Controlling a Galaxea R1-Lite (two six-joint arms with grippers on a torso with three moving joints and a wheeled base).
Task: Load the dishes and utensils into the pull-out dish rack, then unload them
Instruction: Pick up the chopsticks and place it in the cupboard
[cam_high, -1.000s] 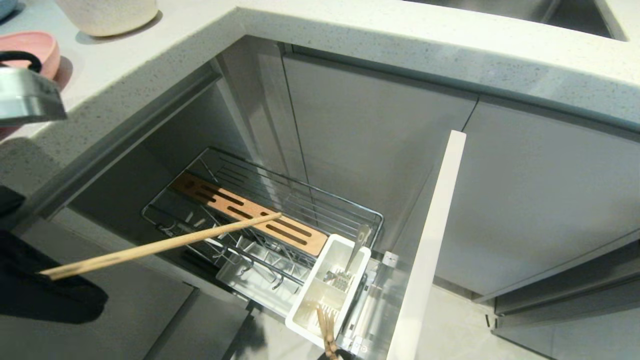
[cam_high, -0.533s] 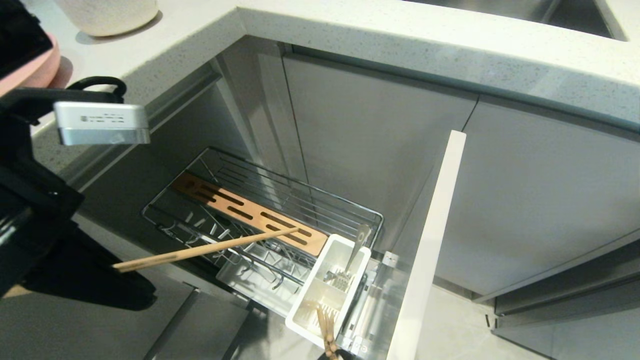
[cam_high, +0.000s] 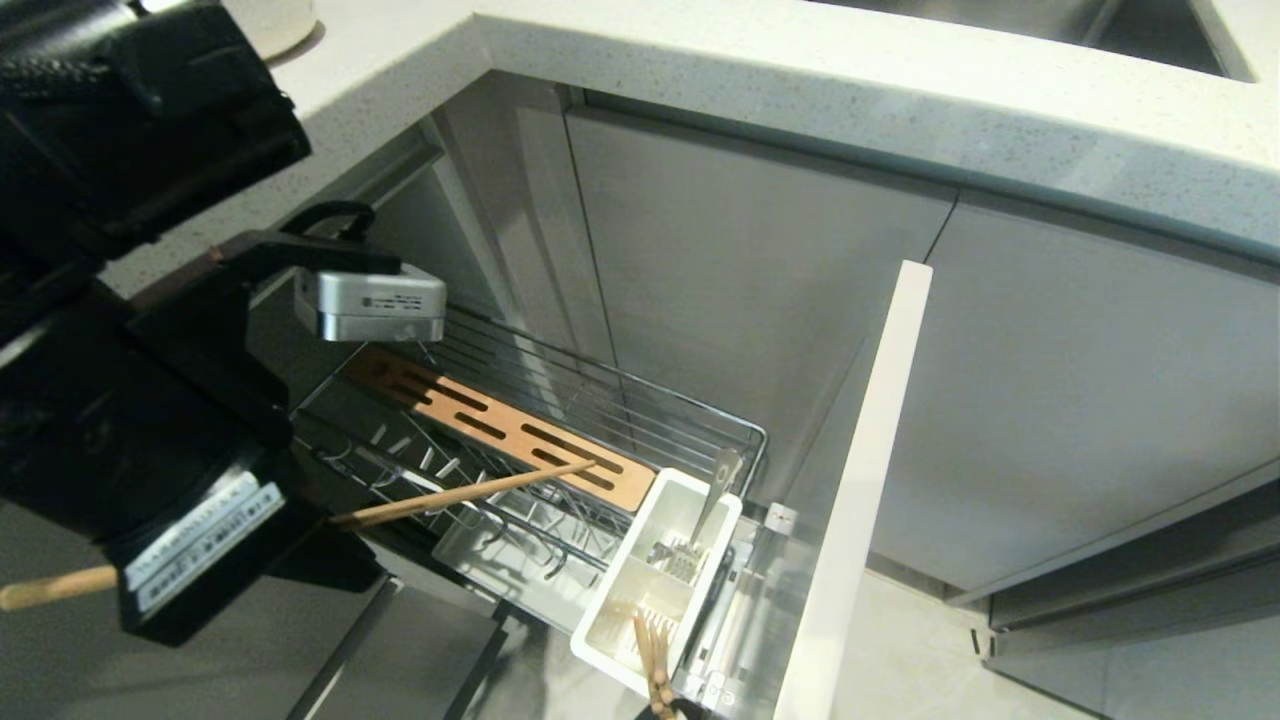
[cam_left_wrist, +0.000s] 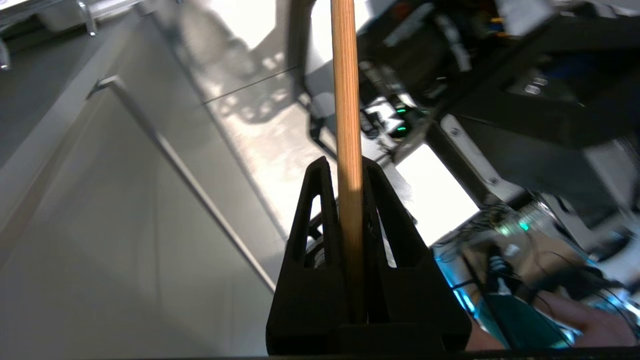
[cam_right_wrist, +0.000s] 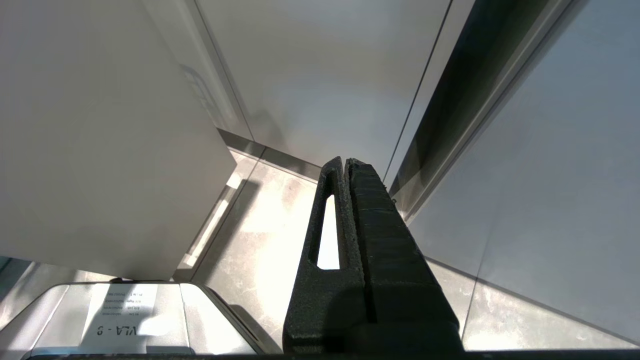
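Note:
My left gripper (cam_left_wrist: 345, 167) is shut on one light wooden chopstick (cam_left_wrist: 345, 100), which runs out between its fingers (cam_left_wrist: 320, 200). In the head view my black left arm (cam_high: 150, 450) fills the left side. The chopstick (cam_high: 470, 490) slants across the pull-out dish rack (cam_high: 600, 390), its tip over the near end of the wooden strip (cam_high: 500, 428), short of the white cutlery tub (cam_high: 610, 625). The metal spoon (cam_high: 718, 485) stands in the tub's far part and another wooden chopstick (cam_high: 652, 660) in its near part. My right gripper (cam_right_wrist: 346, 162) is shut and empty, parked low by the floor. The pink plate is hidden.
The rack's pale cabinet front (cam_high: 860, 480) stands open toward me on the right. The speckled counter (cam_high: 800, 90) wraps round above, with a sliver of the cream bowl (cam_high: 280, 25) behind my arm. Closed grey cabinet doors (cam_high: 1080, 380) lie to the right.
My left arm has swung in from the left edge to over the rack's left side. The held chopstick has gone with it, its tip now lower and nearer the tub.

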